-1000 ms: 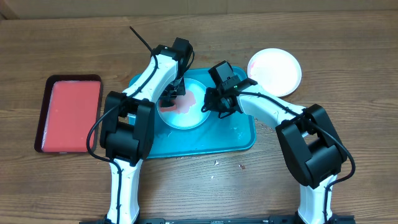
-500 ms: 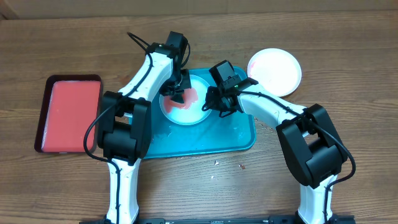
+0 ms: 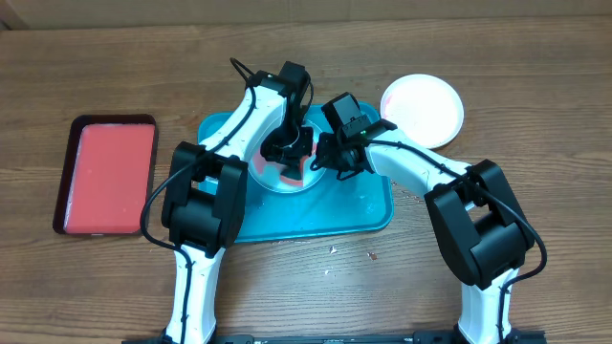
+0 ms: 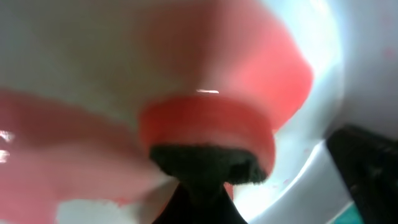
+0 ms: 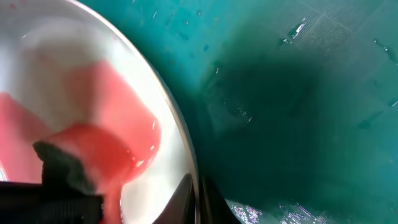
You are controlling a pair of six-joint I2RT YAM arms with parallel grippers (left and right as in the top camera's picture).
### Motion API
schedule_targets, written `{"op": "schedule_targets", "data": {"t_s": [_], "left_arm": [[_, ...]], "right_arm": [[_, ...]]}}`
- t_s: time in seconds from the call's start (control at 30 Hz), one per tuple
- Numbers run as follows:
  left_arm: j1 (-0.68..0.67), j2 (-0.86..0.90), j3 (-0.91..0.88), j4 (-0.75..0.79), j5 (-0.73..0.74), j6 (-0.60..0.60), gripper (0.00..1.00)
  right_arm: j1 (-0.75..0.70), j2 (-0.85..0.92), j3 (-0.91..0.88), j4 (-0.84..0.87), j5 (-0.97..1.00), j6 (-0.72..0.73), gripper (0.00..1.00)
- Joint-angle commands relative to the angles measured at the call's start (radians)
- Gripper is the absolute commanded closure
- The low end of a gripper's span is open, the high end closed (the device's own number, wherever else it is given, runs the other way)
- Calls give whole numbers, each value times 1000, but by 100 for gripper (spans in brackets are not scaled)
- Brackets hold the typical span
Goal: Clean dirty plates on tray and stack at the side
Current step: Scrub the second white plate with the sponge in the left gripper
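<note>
A pale plate point(image 3: 271, 178) with red smears lies on the teal tray point(image 3: 354, 205). My left gripper point(image 3: 287, 148) is shut on a red sponge with a dark scouring side point(image 4: 208, 134) and presses it onto the plate's inside point(image 4: 93, 56). A wet red streak point(image 4: 261, 68) runs across the plate. My right gripper point(image 3: 321, 159) is shut on the plate's right rim point(image 5: 186, 155), one finger inside and one outside. In the right wrist view the sponge point(image 5: 87, 146) sits at the lower left, and the tray floor point(image 5: 298, 112) is wet.
A clean-looking white plate point(image 3: 423, 110) lies on the wooden table to the right of the tray's far corner. A red tray with a dark rim point(image 3: 105, 175) stands at the left. Small crumbs point(image 3: 371, 255) lie in front of the teal tray.
My left gripper has swept the sponge from the plate's left side to its right half, spreading red over it. The right gripper has kept its hold on the rim.
</note>
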Motion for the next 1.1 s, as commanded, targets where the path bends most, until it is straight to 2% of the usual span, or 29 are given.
{"op": "schedule_targets", "data": {"t_s": [0.0,0.2,0.3,0.43,0.7,0.97,1.07], "left_arm": [[27,53,-18,-27,-134,8,96],[92,53,-18,-16,-352,-109,96],[128,53,-18,21,-362,-146,96],[161,53,-18,89,-207,-152,96],[144,53,-18,179,124,-38,96],[68,53,-19,149,143,2,96],[54,53,-19,114,96,0,95]], "right_arm": [[-4,60,-21,-16,55,-4,96],[-4,60,-21,-15,56,-4,96],[-4,60,-21,-15,56,-4,96],[-4,60,-21,-15,55,-4,96],[-4,60,-21,-15,56,-4,96],[-4,60,-21,-15,56,-4,96],[-4,60,-21,-17,56,-5,96]]}}
